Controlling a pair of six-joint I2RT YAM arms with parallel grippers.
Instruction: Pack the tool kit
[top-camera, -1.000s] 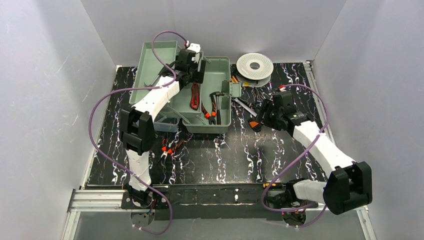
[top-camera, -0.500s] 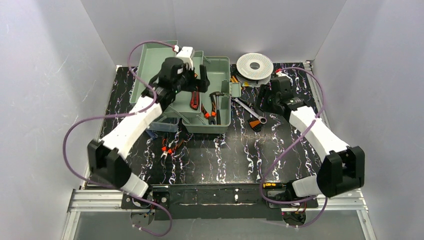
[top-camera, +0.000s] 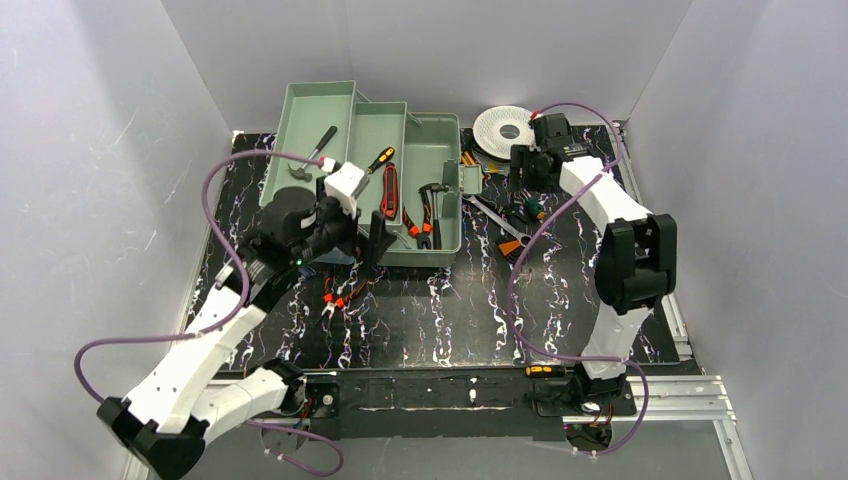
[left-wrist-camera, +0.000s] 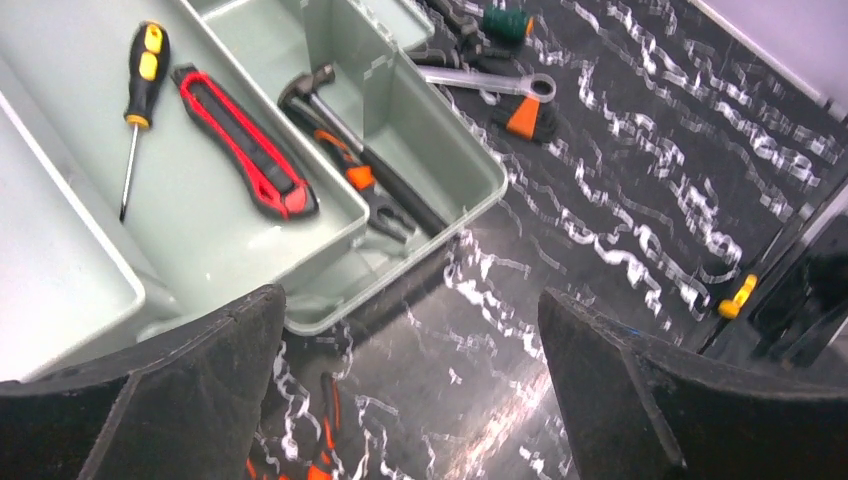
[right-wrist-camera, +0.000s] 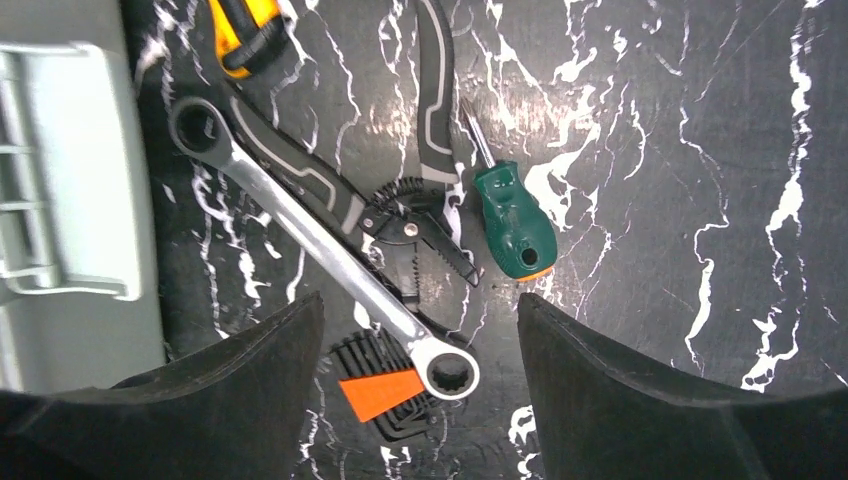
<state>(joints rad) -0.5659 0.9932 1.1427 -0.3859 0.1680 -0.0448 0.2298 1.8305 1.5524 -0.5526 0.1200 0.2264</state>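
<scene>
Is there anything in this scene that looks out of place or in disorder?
Nothing is damaged or spilled. However, some tools lie loose outside the toolbox: a wrench and a green screwdriver on the table to its right, and orange-handled pliers in front of it.

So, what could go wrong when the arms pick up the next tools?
The wrench lies across the black pliers, so the open right fingers might drag both. The green screwdriver sits close beside them and could get knocked. The orange pliers lie near the toolbox wall, which the left fingers may hit.
</scene>
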